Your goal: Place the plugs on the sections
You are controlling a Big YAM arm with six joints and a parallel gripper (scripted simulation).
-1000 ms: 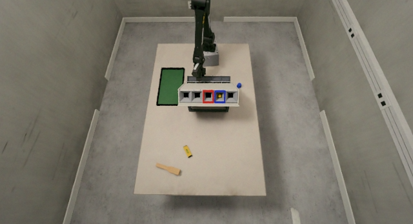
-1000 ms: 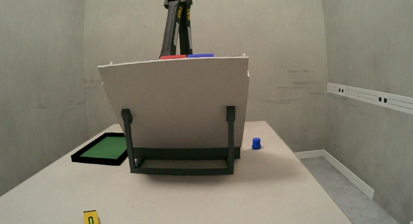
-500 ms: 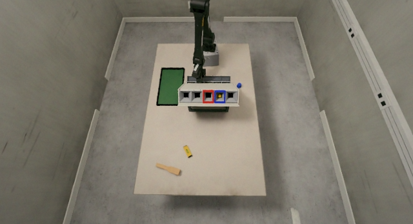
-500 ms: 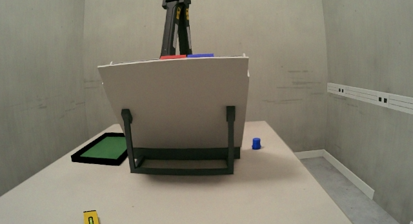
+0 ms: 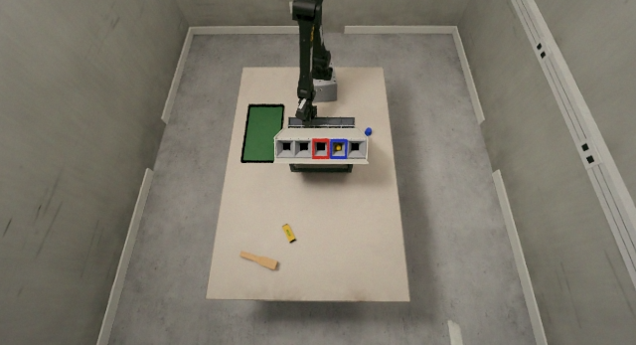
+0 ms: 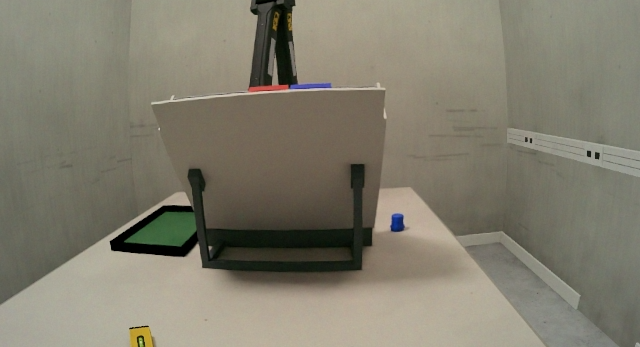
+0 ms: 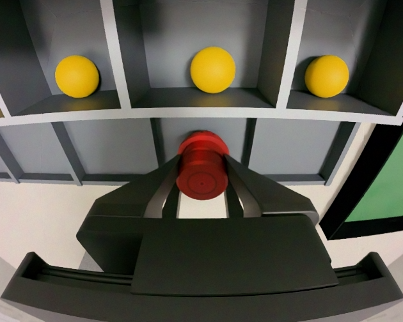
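My gripper [image 7: 202,161] [image 5: 304,117] is shut on the red plug [image 7: 201,174]. It holds the plug low over the flat front part of one section [image 7: 169,133] of the grey divided catch tray, behind the funnel box [image 5: 322,135]. Yellow marbles [image 7: 77,76] [image 7: 212,69] [image 7: 326,75] lie in the back parts of this section and of those on both sides. In the top view the red-banded funnel [image 5: 320,148] is empty and the blue-banded funnel [image 5: 338,148] holds a yellow marble. The blue plug [image 5: 368,131] [image 6: 397,222] stands on the table to the right of the box. The white cover [image 6: 270,157] hides the pipes.
A green tray with a black rim [image 5: 262,133] [image 6: 162,228] [image 7: 386,180] lies left of the box. A small yellow block [image 5: 288,233] [image 6: 140,336] and a wooden spatula [image 5: 258,259] lie on the near part of the table. The box stands on a dark frame [image 6: 282,237].
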